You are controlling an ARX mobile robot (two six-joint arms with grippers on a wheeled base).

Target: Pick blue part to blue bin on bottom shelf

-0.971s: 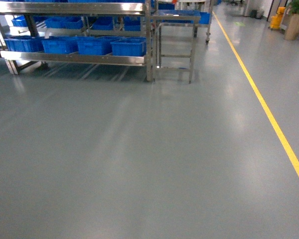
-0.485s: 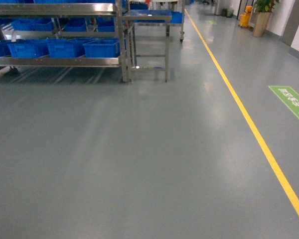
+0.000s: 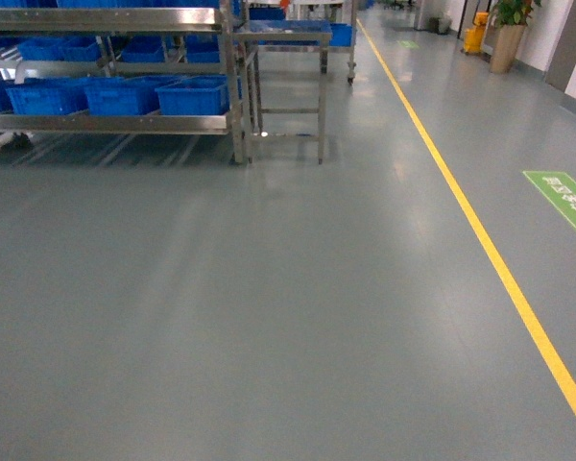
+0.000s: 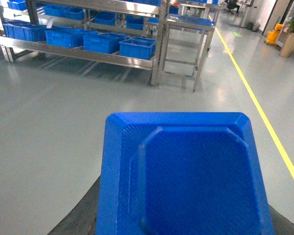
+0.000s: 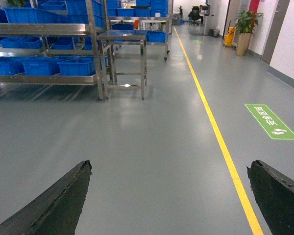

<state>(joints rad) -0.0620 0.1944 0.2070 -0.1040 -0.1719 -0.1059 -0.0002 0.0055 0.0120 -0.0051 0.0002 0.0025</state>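
View shift: since half a second ago, my head view barely slid; bottom shelf stays far left.
Left hand: clamps smooth blue part.
Right hand: spread wide, holding nothing.

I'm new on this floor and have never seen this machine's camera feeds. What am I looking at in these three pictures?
This is a wheeled robot with two arms. The head camera looks forward over grey floor toward a steel rack whose bottom shelf carries blue bins; a yellow line runs along the floor. The other two cameras sit on the wrists. The left gripper holds a blue part, which covers the lower middle of that picture. The right gripper is open and empty; the dark wedges at the bottom corners are its fingers.
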